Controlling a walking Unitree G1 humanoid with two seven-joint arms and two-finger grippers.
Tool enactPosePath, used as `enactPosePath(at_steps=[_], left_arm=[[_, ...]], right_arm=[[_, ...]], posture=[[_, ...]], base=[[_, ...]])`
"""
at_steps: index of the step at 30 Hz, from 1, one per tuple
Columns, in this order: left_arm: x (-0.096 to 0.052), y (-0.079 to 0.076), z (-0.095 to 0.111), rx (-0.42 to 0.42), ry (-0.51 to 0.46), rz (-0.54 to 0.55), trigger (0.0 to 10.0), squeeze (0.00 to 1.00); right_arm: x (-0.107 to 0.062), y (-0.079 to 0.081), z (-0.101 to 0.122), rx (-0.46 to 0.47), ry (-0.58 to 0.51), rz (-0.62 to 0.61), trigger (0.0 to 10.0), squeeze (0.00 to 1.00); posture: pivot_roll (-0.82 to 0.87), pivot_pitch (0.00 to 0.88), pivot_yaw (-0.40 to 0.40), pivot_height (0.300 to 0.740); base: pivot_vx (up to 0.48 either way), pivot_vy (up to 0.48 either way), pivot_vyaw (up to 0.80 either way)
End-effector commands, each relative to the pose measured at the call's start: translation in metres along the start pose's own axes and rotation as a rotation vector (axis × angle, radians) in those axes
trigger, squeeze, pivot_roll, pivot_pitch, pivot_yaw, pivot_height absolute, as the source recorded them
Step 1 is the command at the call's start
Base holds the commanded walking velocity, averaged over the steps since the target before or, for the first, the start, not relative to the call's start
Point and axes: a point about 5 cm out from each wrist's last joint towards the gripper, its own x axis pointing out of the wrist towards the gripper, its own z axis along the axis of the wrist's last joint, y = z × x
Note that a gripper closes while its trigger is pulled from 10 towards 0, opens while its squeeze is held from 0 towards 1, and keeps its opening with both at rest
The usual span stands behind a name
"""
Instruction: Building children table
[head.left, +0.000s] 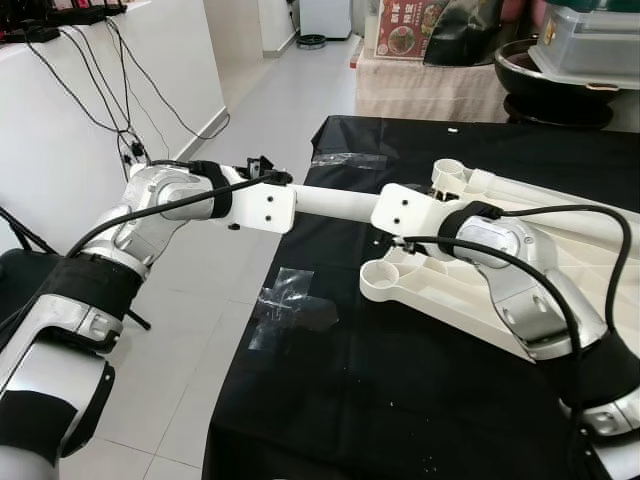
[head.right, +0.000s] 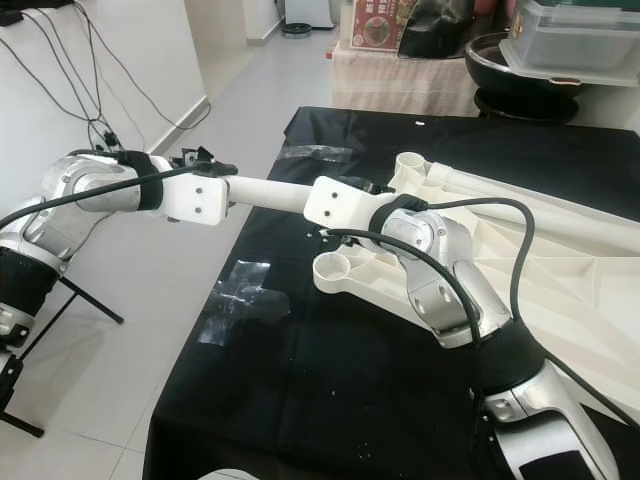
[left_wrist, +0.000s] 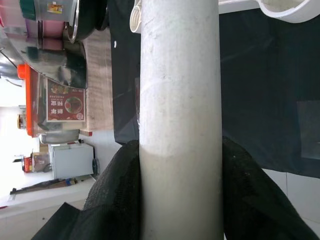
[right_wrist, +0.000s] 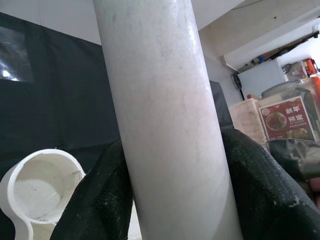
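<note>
Best done by keeping both grips firm, tipping the leg (head.left: 335, 203) upright and lining its end over the corner socket (head.left: 387, 278) of the upturned tabletop (head.left: 560, 240); held level above the black cloth (head.left: 400, 400), clamped between left gripper (left_wrist: 180, 190) and right gripper (right_wrist: 175, 185), just beside that socket.
</note>
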Motion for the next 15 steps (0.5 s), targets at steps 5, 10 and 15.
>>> enactPosePath(at_steps=[5, 10, 15], left_arm=[[0.004, 0.012, 0.014, -0.004, -0.073, 0.065, 0.0, 0.00], [0.016, 0.004, 0.023, -0.054, -0.125, 0.057, 10.0, 0.00], [0.017, 0.005, 0.026, -0.052, -0.142, 0.081, 10.0, 1.00]], right_arm=[[0.001, 0.005, -0.001, 0.045, -0.001, 0.014, 0.0, 0.00], [-0.001, 0.005, -0.005, 0.047, 0.019, 0.013, 0.0, 0.00], [-0.002, 0.005, -0.006, 0.047, 0.022, 0.014, 0.0, 0.00]], posture=[[-0.03, 0.050, 0.012, 0.740], [-0.04, 0.053, 0.013, 0.740], [-0.04, 0.057, 0.013, 0.740]], base=[[0.000, 0.000, 0.00], [0.000, 0.000, 0.00], [0.000, 0.000, 0.00]])
